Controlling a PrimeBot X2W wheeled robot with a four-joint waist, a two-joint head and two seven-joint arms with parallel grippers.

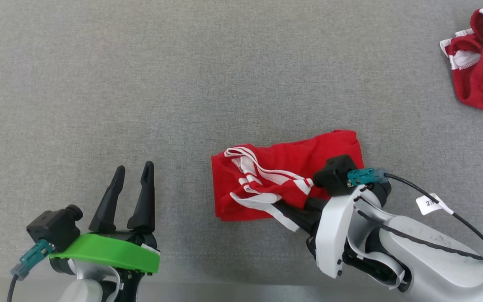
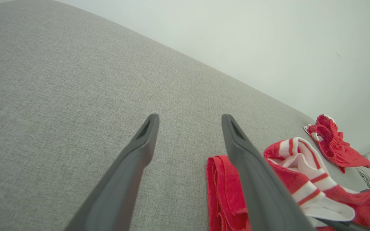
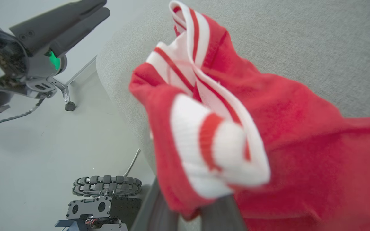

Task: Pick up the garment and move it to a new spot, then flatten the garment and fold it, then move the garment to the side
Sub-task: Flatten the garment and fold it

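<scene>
The garment is red with white striped trim and lies folded in a rough rectangle at the middle of the grey table. My right gripper comes in at the garment's near right edge, its dark fingers tucked into the cloth and shut on it. In the right wrist view the striped hem of the garment bunches up over the fingers. My left gripper stands open over bare table at the lower left, well apart from the garment, with nothing between its fingers.
Another red and white garment lies crumpled at the table's far right corner. The table's near edge runs just below both wrists. Past that edge the right wrist view shows the floor and the robot's wheeled base.
</scene>
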